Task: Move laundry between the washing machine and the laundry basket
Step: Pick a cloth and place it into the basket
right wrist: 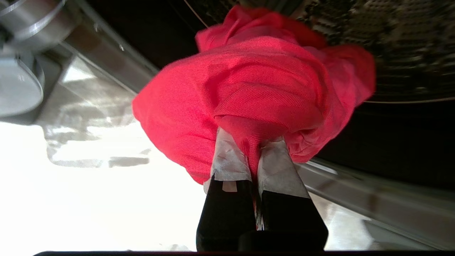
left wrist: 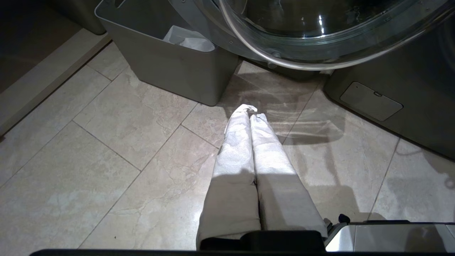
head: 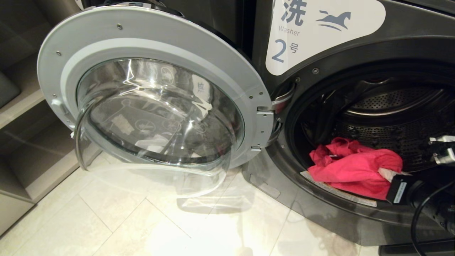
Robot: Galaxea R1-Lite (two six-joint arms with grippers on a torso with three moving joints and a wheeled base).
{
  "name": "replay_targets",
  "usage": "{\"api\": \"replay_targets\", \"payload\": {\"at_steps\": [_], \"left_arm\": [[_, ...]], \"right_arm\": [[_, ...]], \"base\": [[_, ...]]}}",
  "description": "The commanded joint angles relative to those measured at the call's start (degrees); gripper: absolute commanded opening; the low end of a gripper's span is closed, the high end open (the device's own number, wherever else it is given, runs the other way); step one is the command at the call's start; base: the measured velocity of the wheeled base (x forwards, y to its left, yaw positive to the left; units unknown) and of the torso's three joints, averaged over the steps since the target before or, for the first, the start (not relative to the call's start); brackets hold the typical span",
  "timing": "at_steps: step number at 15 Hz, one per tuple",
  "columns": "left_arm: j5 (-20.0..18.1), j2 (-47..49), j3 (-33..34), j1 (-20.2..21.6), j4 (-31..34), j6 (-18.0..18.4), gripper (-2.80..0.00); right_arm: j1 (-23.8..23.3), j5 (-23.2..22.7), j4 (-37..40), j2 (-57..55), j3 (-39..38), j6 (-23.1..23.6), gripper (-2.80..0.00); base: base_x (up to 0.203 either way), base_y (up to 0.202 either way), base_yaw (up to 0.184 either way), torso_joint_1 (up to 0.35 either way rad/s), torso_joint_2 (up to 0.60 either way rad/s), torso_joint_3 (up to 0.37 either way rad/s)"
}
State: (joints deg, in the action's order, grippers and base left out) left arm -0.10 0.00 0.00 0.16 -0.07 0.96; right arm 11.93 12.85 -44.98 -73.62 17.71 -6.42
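Right pincer grasps crumpled red cloth garment at drum mouth; grey plastic laundry basket awaits; left pincer clenched, empty.

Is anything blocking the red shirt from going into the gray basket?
Probably yes: the open washer door hangs between the red garment, held by the right gripper at the drum mouth, and the basket behind it.
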Motion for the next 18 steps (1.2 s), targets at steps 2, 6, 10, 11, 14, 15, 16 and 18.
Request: {"api": "replay_targets", "payload": {"at_steps": [2, 6, 10, 11, 14, 15, 16, 18], "left_arm": [[0.01, 0.0, 0.0, 0.02, -0.01, 0.0, -2.8], [0.01, 0.0, 0.0, 0.02, -0.01, 0.0, -2.8], [0.01, 0.0, 0.0, 0.02, -0.01, 0.0, -2.8], [0.01, 0.0, 0.0, 0.02, -0.01, 0.0, -2.8], [0.01, 0.0, 0.0, 0.02, -0.01, 0.0, -2.8], [0.01, 0.0, 0.0, 0.02, 0.0, 0.0, -2.8], [0.01, 0.0, 0.0, 0.02, -0.01, 0.0, -2.8], [0.01, 0.0, 0.0, 0.02, -0.01, 0.0, -2.8]], "right_arm": [[-0.05, 0.31, -0.15, 8.47, -4.11, 4.63, -2.8], [0.01, 0.08, 0.41, 14.55, -6.69, 11.79, -2.8], [2.31, -1.23, 5.88, 22.04, -6.93, 11.89, -2.8], [3.03, -1.95, 6.81, 23.8, -6.96, 11.92, -2.8], [5.55, -3.52, 6.87, 28.63, -5.52, 13.14, -2.8], [6.77, -3.76, 6.51, 29.72, -5.55, 14.49, -2.8], [8.8, -4.11, 6.18, 31.59, -5.83, 15.85, -2.8], [13.8, -6.3, 4.84, 34.92, -6.41, 19.57, -2.8]], "base": [[0.0, 0.0, 0.0, 0.0, 0.0, 0.0], [0.0, 0.0, 0.0, 0.0, 0.0, 0.0], [0.0, 0.0, 0.0, 0.0, 0.0, 0.0], [0.0, 0.0, 0.0, 0.0, 0.0, 0.0], [0.0, 0.0, 0.0, 0.0, 0.0, 0.0], [0.0, 0.0, 0.0, 0.0, 0.0, 0.0], [0.0, 0.0, 0.0, 0.0, 0.0, 0.0], [0.0, 0.0, 0.0, 0.0, 0.0, 0.0]]}}
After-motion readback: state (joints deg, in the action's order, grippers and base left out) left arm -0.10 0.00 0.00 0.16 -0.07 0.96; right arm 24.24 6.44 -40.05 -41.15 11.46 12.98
